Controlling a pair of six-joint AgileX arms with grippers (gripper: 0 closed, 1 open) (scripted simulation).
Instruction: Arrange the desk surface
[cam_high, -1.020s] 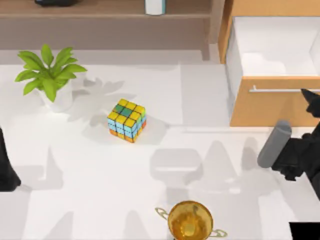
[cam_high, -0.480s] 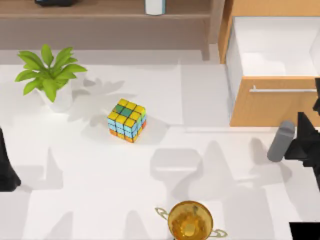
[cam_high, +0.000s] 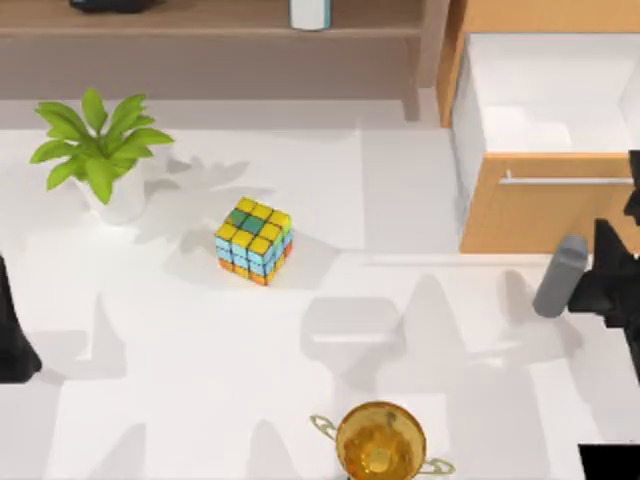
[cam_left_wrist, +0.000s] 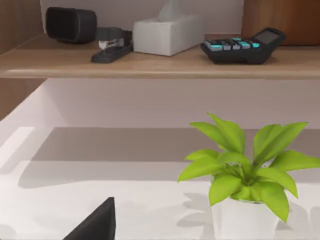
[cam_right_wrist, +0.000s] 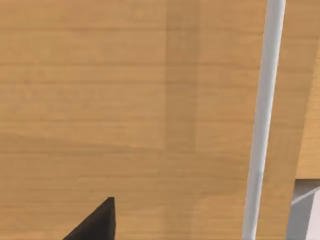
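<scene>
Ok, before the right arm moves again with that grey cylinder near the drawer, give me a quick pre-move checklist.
1. Drawer open: ok, white interior exposed.
2. Right gripper at the top view's right edge, beside the grey cylinder: ok.
3. Firm grasp on the cylinder: cannot tell.
4. Handle and wood front close in the right wrist view: not ok, tight clearance.
5. Cube, plant, trophy away from the path: ok.
6. Left arm parked at the left edge: ok.

Potted plant (cam_left_wrist: 244, 180) on desk surface (cam_left_wrist: 100, 200); shelf (cam_left_wrist: 150, 62) holds tissue box (cam_left_wrist: 167, 34), calculator (cam_left_wrist: 243, 45), stapler (cam_left_wrist: 112, 47).
</scene>
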